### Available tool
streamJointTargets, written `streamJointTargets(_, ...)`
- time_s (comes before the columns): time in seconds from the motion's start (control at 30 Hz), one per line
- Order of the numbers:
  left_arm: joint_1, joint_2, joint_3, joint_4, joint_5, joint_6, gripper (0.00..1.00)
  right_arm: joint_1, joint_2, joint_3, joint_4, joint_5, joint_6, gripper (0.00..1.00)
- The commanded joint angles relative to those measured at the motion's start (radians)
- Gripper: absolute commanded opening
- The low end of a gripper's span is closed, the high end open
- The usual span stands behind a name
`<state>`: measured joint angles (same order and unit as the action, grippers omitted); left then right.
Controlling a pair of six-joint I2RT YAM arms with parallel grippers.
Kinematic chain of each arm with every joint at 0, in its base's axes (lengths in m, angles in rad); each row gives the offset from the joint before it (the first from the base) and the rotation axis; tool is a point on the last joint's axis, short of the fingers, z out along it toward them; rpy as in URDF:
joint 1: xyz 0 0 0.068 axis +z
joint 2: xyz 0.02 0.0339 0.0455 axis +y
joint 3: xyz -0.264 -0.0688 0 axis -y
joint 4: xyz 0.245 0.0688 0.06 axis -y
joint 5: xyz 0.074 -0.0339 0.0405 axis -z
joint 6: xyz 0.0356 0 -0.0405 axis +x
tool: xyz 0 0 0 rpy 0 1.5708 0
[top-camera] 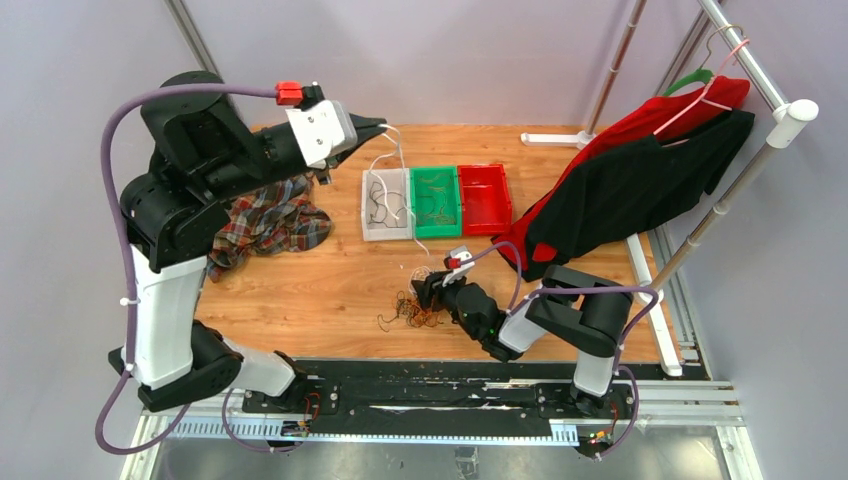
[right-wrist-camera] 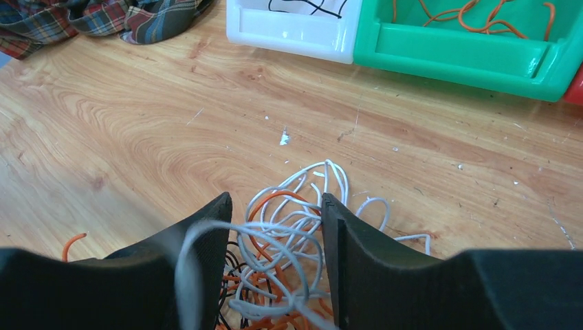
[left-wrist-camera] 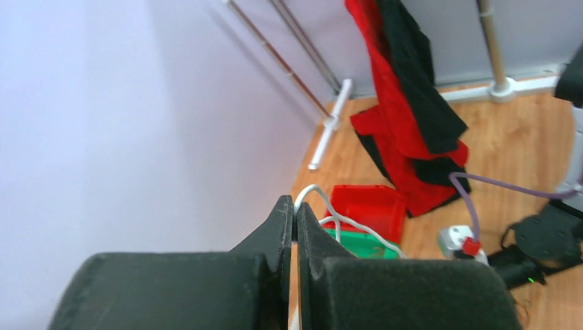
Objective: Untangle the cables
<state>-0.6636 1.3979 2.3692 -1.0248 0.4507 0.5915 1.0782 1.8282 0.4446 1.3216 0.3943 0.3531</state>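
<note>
Right gripper [right-wrist-camera: 275, 210] fills the lower frame of its wrist view, fingers spread astride the cables [right-wrist-camera: 289, 234], a white, orange and black heap on the table [right-wrist-camera: 103, 137]. Overhead, the heap shows only as a small tangle at lower centre. Left gripper [left-wrist-camera: 295, 216] is pressed together on a white strand [left-wrist-camera: 330, 210]. Only the overhead view shows that strand trailing down to the white bin [top-camera: 385, 237].

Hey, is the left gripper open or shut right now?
Shut. The left gripper has its tips pressed together, pinching a white cable that loops out between them.
</note>
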Motion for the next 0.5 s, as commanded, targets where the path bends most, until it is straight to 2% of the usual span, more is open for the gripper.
streamJointTargets(0.0,-0.007,-0.057,-0.1,0.273,-0.122,-0.039,0.0,0.011,-0.035,-0.018,0.016,0.036,0.005,0.51)
streamJointTargets(0.13,-0.006,-0.157,-0.3,0.627,-0.258,-0.049,0.0,0.012,-0.048,-0.023,0.003,0.013,0.007,0.53)
streamJointTargets(0.17,-0.007,-0.169,-0.333,0.742,-0.299,-0.049,0.0,0.012,-0.049,-0.027,-0.001,0.004,0.007,0.55)
streamJointTargets(0.23,-0.007,-0.166,-0.341,0.855,-0.369,-0.038,0.0,0.012,-0.047,-0.03,-0.008,-0.012,0.011,0.57)
streamJointTargets(0.3,-0.007,-0.14,-0.302,0.873,-0.388,-0.024,0.0,0.012,-0.047,-0.033,-0.004,-0.018,0.015,0.58)
streamJointTargets(0.47,-0.007,-0.083,-0.251,0.75,-0.317,-0.013,0.0,0.012,-0.127,-0.036,-0.027,-0.008,-0.008,0.58)
